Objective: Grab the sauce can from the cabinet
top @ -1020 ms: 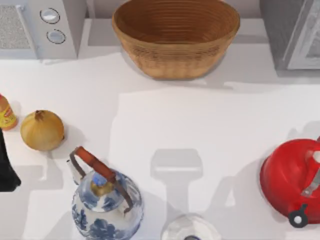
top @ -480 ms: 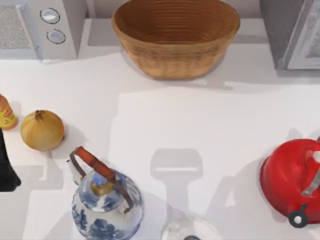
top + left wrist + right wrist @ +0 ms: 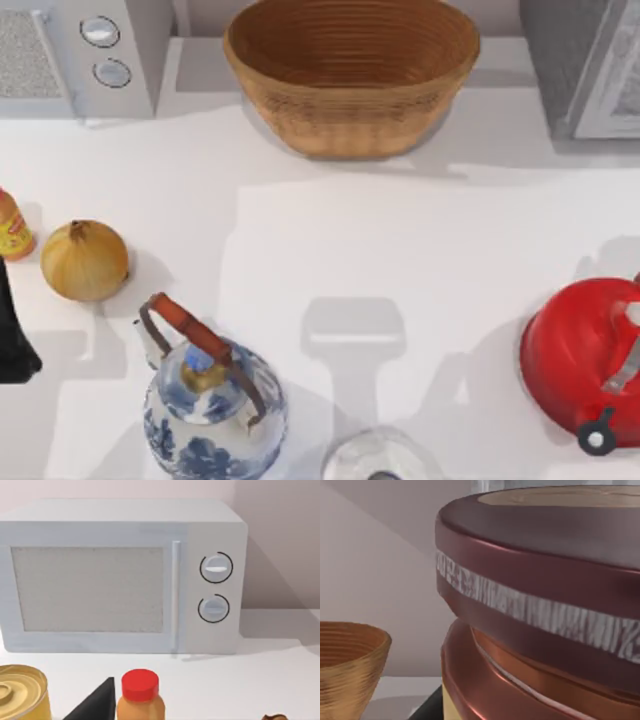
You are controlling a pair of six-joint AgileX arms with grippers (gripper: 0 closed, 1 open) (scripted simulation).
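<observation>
Sauce can (image 3: 540,580): dark maroon rim, brownish-gold top, close to the right wrist camera, cut off at frame edges. Jaws state: cannot tell.

One wicker basket (image 3: 352,75) stands on the table (image 3: 430,260). There is one white microwave (image 3: 122,577) with two round dials (image 3: 216,568). One onion (image 3: 84,260), one small orange bottle (image 3: 13,226) (red cap, yellow label), one blue-and-white porcelain kettle (image 3: 213,408) and one red kettle (image 3: 583,362) are there. One glass lid (image 3: 378,456) lies at the near edge. One maroon-rimmed sauce can (image 3: 545,605) and one yellow tin (image 3: 21,692) appear in the wrist views.
</observation>
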